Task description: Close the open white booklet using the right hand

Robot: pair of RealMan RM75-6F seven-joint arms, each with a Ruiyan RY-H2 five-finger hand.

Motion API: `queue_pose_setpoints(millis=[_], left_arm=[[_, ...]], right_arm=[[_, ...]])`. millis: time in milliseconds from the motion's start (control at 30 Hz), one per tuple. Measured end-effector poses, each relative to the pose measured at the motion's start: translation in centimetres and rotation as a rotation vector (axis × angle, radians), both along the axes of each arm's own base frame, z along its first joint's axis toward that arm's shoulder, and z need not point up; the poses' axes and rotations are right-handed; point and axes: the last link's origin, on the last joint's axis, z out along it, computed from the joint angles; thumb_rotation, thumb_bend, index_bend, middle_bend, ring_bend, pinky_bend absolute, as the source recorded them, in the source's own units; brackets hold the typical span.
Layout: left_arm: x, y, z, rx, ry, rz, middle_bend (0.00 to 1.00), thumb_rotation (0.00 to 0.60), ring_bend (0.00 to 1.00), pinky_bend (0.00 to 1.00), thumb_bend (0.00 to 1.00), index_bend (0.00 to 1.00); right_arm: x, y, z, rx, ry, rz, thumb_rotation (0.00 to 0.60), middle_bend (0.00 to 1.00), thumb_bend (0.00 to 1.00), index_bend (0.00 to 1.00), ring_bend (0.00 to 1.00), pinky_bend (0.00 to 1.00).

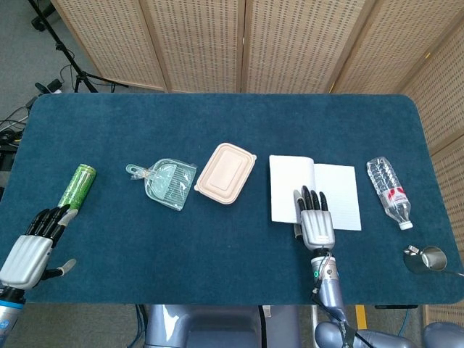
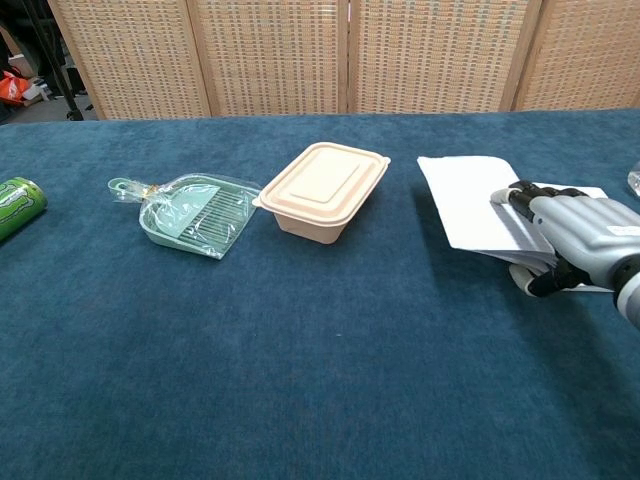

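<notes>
Left robot hand: raised above the near left corner of the counter, fingers spread and pointing away from the robot, holding nothing. A green can lies just beyond its fingertips. Well apart from the booklet.

Middle items: a clear-wrapped green dustpan and a beige lidded container sit side by side, left of the booklet, neither touching it.

White booklet: right of centre on the counter, not yet closed. Spine runs away from the robot; long spread runs left to right. In the chest view the left leaf stands lifted off the counter, tilted toward the right leaf.

Right robot hand: at the booklet's near edge, just beside the spine, fingers straight and together, pointing away from the robot. In the chest view its fingertips lie against the raised leaf, thumb below; whether the leaf is pinched or merely propped, I cannot tell.

Governing relation: the raised leaf lies to the left of and beyond the right robot hand; the flat leaf lies to its right. Judgement: closing calls for a rightward sweep across the spine.

Right edge: a plastic bottle lies just beside the booklet; a metal cup sits at the near right corner.
</notes>
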Motion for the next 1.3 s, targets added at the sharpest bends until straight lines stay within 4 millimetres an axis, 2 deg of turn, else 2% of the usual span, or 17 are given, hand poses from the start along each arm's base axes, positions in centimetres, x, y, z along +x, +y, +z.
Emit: queue_pose_setpoints(millis=[467,933,1300], left_arm=[[0.0,0.0,0.0,-0.001,0.0,-0.001,0.0,0.6,0.0,0.0,0.2,0.0],[0.1,-0.1,-0.1,-0.003,0.0,-0.005,0.0,0.6,0.0,0.0,0.2,0.0],[0.1,-0.1,-0.1,-0.003,0.0,-0.006,0.0,0.6,0.0,0.0,0.2,0.0]], right_arm=[[0.4,-0.1,0.6,-0.027,-0.026,-0.002,0.6,0.0,0.52,0.06,0.0,0.0],[1.0,-0.1,2.0,-0.109,-0.219,-0.089,0.6,0.0,0.52,0.06,0.0,0.0],[0.9,-0.3,2.6,-0.158,-0.237,-0.105,0.6,0.0,0.52,0.06,0.0,0.0]])
